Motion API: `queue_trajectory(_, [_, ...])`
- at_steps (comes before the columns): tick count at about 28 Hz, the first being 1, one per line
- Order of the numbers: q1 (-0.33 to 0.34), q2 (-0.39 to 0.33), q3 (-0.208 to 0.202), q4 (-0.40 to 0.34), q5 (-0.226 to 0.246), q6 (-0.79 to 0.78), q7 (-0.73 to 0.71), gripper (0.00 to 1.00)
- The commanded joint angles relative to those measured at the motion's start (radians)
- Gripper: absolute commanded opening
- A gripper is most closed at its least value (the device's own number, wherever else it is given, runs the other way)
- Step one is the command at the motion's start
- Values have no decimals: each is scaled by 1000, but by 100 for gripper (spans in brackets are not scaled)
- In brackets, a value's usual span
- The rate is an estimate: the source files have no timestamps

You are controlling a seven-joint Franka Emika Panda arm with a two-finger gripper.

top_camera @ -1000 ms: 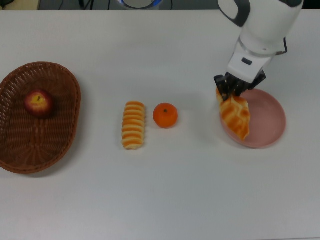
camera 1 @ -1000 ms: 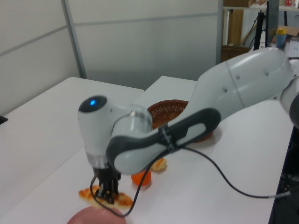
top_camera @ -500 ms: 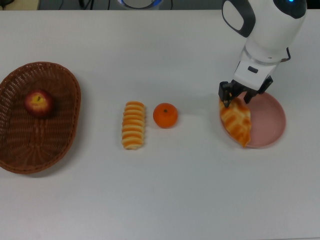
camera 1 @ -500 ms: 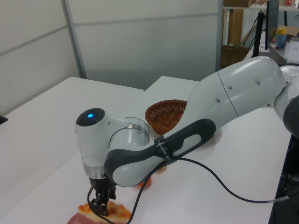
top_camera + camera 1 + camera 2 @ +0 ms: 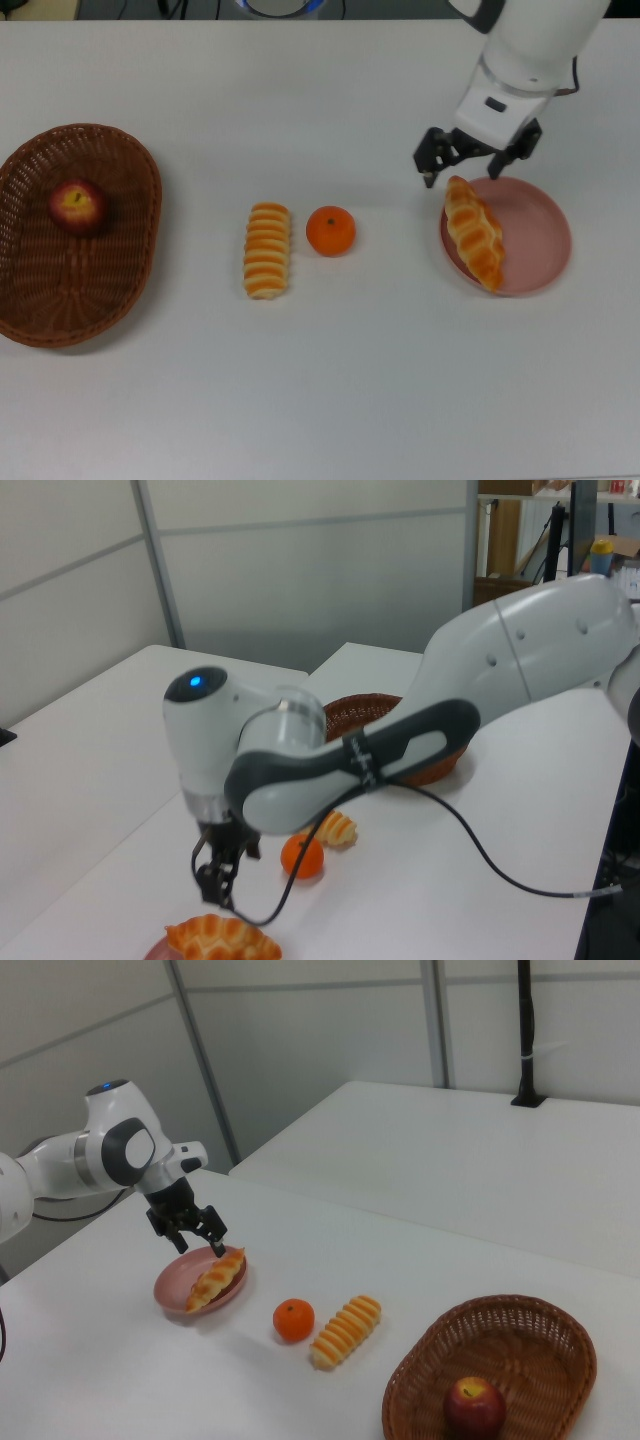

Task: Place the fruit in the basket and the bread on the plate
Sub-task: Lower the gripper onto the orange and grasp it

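The gripper (image 5: 462, 168) is hovering spread and empty, seemingly just above the braided loaf (image 5: 474, 232), which is lying on the pink plate (image 5: 540, 230) at the top view's right.

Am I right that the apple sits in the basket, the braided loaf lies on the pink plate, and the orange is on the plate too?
Not quite: the orange is on the table beside the ribbed loaf, as the top view shows. The apple is in the basket and the braided loaf on the pink plate.
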Motion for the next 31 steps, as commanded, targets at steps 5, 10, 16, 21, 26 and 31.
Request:
queue_trajectory(5, [-108,-35,-31,-57,13,-53,-78,100])
queue_trajectory(10, [-183,-32,-29,-67,17,-50,-220,100])
queue_trajectory(16, [-216,-2,-29,-73,45,-19,-311,100])
queue_trajectory(21, [-214,34,-26,-81,47,7,-314,100])
queue_trajectory(26, [-213,50,-23,-81,47,21,-308,100])
queue_trajectory(31, [-220,78,-26,-81,41,50,-312,100])
